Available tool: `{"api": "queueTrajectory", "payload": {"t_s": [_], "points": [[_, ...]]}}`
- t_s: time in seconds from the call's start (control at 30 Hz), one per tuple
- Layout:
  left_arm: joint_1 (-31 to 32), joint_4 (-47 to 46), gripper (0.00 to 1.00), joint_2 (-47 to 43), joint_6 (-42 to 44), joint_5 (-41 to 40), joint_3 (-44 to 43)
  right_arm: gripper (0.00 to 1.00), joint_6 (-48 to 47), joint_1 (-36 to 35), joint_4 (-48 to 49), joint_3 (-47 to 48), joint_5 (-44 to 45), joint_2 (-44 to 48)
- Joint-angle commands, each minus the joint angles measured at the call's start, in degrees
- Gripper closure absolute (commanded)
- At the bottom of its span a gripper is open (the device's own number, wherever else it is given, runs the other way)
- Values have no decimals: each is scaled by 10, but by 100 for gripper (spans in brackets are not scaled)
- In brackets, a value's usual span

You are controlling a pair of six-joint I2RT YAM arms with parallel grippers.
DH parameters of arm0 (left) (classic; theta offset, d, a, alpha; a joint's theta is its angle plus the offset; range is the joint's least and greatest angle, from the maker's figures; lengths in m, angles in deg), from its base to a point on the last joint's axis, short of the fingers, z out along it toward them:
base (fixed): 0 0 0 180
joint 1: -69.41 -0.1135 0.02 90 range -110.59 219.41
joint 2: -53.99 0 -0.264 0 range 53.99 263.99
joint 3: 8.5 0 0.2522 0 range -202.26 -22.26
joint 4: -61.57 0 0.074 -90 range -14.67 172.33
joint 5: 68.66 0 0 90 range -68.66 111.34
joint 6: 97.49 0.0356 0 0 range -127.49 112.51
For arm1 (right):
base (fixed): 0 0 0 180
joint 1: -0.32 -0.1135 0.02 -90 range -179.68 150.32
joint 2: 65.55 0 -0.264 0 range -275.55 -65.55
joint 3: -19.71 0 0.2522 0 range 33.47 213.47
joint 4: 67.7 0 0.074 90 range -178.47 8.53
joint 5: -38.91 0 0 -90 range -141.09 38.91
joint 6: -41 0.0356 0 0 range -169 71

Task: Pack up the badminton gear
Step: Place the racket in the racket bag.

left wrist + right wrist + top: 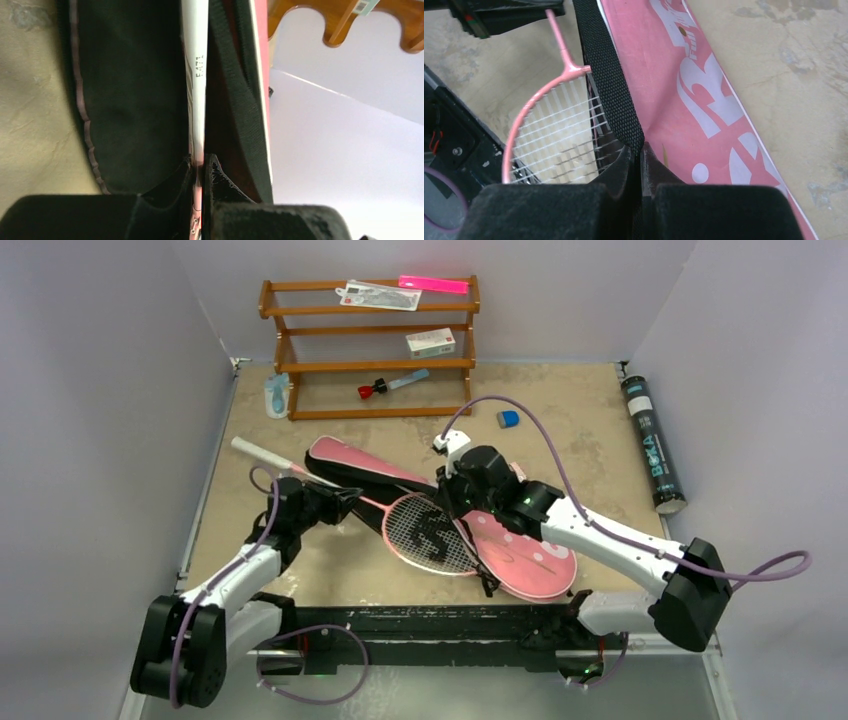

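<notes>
The left fingers (222, 177) were clenched on the thin shaft of 1 pink-framed racket (428, 532), whose head lay on the desk (560, 410) against the pink bag (530, 555). The right fingers (616, 167) pinched the bag's black strap (609, 85). The black tube (653, 445) lay at the desk's right edge.

The sandy counter (340, 575) is carrying everything. A wooden rack (375, 365) is standing at 12 o'clock, by the back wall. A pale blue thing (275, 395) is lying just beside the rack, at 11 o'clock. A small blue thing (508, 419) is sitting toward 1 o'clock. A long black tube (655, 445) is lying along the edge at 3 o'clock. A long pink bag (530, 560) is stretching across the middle, from 10 o'clock to 5 o'clock. A pink racket (425, 530) is lying slantwise, its white handle pointing to 10 o'clock and its round head sitting up against the bag.
</notes>
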Motion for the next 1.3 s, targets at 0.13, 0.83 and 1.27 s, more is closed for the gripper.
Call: {"api": "queueTrajectory", "payload": {"t_s": [0.13, 0.83, 1.27], "points": [[97, -24, 100, -58, -93, -220, 8, 100, 6, -64, 80, 30, 33, -15], [407, -114, 100, 128, -180, -384, -61, 100, -5, -71, 118, 21, 29, -34], [456, -151, 100, 198, -201, -349, -89, 100, -4, -70, 111, 11, 10, -31]]}}
